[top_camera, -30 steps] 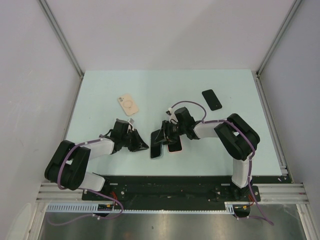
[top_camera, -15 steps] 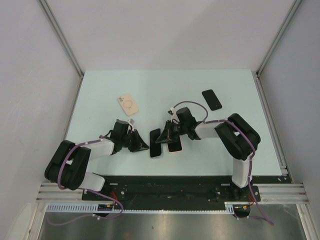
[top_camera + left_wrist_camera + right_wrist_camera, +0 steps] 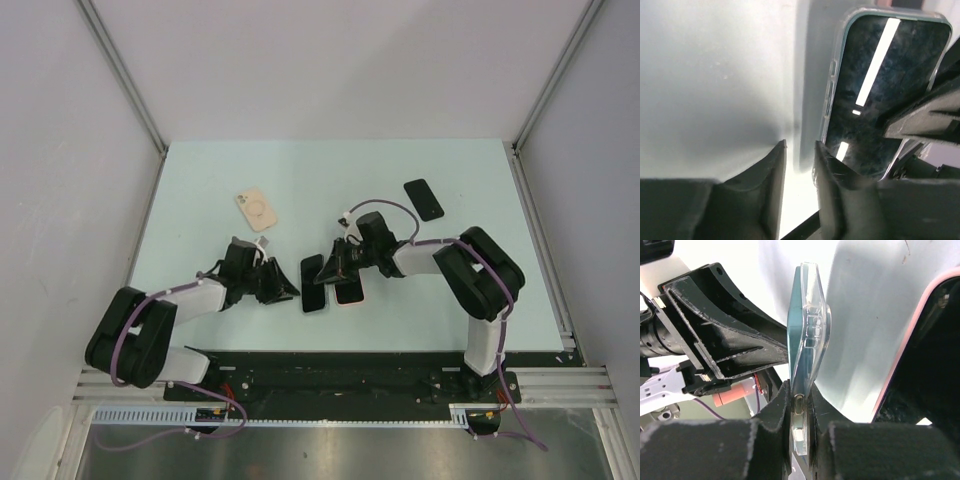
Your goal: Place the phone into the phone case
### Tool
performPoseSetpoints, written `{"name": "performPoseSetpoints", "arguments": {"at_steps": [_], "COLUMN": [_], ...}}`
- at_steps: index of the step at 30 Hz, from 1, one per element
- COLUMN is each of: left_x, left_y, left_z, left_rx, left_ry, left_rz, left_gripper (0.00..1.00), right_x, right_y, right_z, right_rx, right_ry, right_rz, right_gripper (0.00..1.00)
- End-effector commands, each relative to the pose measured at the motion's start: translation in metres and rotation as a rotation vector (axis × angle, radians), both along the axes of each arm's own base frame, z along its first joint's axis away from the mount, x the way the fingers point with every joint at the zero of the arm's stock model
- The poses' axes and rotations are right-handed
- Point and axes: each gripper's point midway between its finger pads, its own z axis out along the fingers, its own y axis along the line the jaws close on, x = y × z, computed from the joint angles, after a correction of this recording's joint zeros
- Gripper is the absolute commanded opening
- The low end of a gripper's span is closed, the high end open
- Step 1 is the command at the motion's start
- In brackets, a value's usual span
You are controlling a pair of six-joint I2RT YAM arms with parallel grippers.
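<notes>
Closing since a second ago, the right fingers (image 3: 772,415) are now clamped on one edge of the clear case (image 3: 812,315). The phone (image 3: 880,90) looks already seated in it, the rim showing all round the dark screen. It lies between the two arms, just beside a pink-rimmed phone (image 3: 348,292). The left fingers (image 3: 765,180) have parted a little and stand a narrow gap apart with only bench (image 3: 715,75) between them, just beside the phone's corner.

The phone is probably stiff, moderately heavy and smooth, with a breakable screen. The case is likely thin, flexible and slippery. A pinch on the lip alone could peel it off. A hold across both long sides near the middle looks safer.
</notes>
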Motion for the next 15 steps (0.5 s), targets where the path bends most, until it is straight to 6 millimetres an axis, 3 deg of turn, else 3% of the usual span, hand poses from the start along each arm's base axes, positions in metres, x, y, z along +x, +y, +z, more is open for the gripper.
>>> {"name": "performPoseSetpoints", "arguments": {"at_steps": [1, 4, 5, 7, 9, 15], "left_x": [0.009, 0.008, 0.006, 0.002, -0.004, -0.014], "left_y": [-0.011, -0.019, -0.024, -0.03, -0.035, -0.041], "left_z": [0.044, 0.079, 0.099, 0.118, 0.139, 0.157], "left_rx": [-0.058, -0.132, -0.194, -0.263, -0.339, -0.394], "left_ry": [-0.151, -0.251, -0.309, -0.363, -0.422, -0.488], "left_rz": [-0.075, -0.117, -0.139, -0.158, -0.183, -0.267], "left_gripper": [0.49, 0.68, 0.7, 0.75, 0.75, 0.72], "right_x": [0.005, 0.003, 0.002, -0.002, -0.007, -0.021], "right_y": [0.0, -0.005, -0.006, -0.007, -0.007, -0.011], "right_z": [0.063, 0.093, 0.105, 0.119, 0.138, 0.173], "right_rx": [0.16, 0.227, 0.252, 0.296, 0.357, 0.514], "right_ry": [-0.14, -0.199, -0.22, -0.239, -0.281, -0.271], "right_rz": [0.073, 0.109, 0.119, 0.142, 0.163, 0.178], "right_gripper": [0.0, 0.0, 0.0, 0.0, 0.0, 0.0]}}
